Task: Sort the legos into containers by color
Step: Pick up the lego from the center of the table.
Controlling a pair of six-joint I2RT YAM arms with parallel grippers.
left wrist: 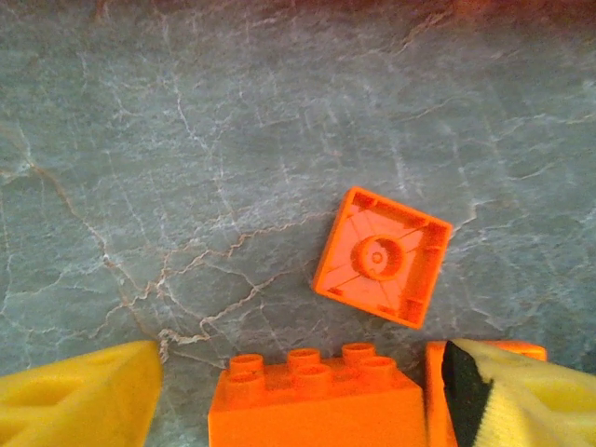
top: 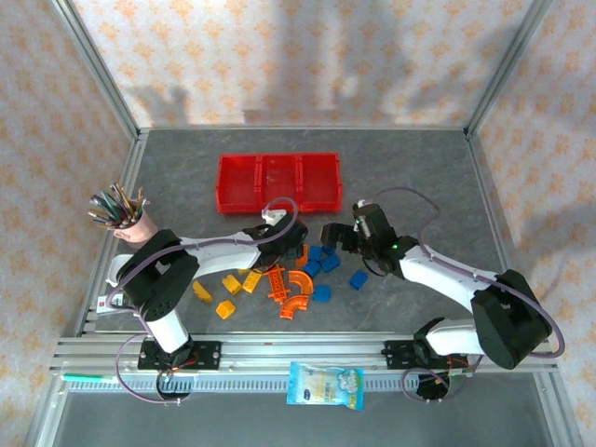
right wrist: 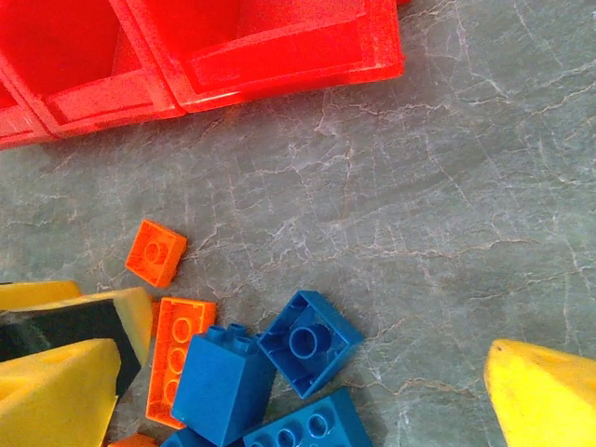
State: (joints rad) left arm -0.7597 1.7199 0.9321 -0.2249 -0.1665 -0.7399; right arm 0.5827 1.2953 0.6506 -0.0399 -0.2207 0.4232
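Above the legos (top: pixel 277 279), left tool (left wrist: pixel 300 361) and right tool (right wrist: pixel 305 352) (yellow fingers (left wrist: pixel 74 399)) stand spread apart

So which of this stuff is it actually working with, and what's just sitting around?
Part of the job:
blue bricks
orange pieces, some of them curved arches
yellow blocks
three joined red bins at the back

Just lying about:
pink cup of pens, off to the left
plastic packet on the front rail
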